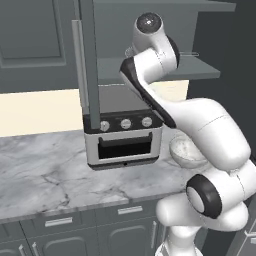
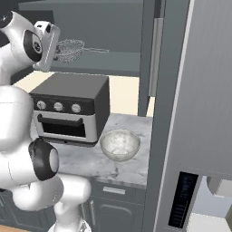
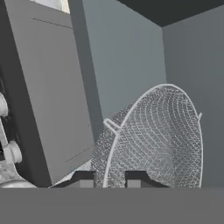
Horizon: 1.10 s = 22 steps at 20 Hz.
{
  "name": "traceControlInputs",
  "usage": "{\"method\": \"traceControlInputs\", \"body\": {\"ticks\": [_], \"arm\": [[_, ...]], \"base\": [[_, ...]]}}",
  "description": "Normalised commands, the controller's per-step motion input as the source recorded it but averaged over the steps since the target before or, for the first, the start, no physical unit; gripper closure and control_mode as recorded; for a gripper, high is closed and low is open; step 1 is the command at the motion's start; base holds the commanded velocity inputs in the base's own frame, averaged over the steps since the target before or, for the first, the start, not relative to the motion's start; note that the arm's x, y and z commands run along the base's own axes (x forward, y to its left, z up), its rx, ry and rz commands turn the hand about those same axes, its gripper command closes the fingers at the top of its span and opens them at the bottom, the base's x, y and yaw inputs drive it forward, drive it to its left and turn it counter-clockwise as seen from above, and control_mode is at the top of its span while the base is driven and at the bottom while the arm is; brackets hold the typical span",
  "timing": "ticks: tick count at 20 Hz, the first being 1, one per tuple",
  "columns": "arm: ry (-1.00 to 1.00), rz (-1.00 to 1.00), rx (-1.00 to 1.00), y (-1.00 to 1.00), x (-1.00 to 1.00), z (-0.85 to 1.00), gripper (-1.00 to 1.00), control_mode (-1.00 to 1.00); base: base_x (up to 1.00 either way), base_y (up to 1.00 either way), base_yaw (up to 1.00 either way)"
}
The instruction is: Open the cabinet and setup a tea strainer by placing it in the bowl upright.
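Inside cabinet [image 2: 113, 27] — gripper [image 3: 109, 178] jaws narrow, pinching tea strainer [image 3: 157, 140] rim between them.

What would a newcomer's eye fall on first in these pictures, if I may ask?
Probably the white arm reaching up into the open cabinet, its fingers closed about the rim of a wire-mesh strainer on the shelf. Below, a toaster oven stands on the marble counter, with the bowl beside it.
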Motion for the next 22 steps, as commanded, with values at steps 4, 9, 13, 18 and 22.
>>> {"method": "traceControlInputs", "body": {"ticks": [4, 9, 13, 18, 22], "arm": [[0.00, -0.26, -0.09, -0.07, -0.94, 0.00, 1.00, -1.00], [0.00, -0.34, 0.00, -0.07, -0.87, 0.00, 1.00, -1.00], [0.03, -0.48, 0.00, -0.26, -0.73, 0.00, 1.00, -1.00], [0.08, -0.59, 0.01, -0.19, -0.61, -0.09, 1.00, -1.00], [0.03, -0.59, 0.13, -0.16, -0.73, -0.18, 1.00, -1.00]], "base": [[0.00, 0.00, 0.00], [0.00, 0.00, 0.00], [0.00, 0.00, 0.00], [0.00, 0.00, 0.00], [0.00, 0.00, 0.00]]}}
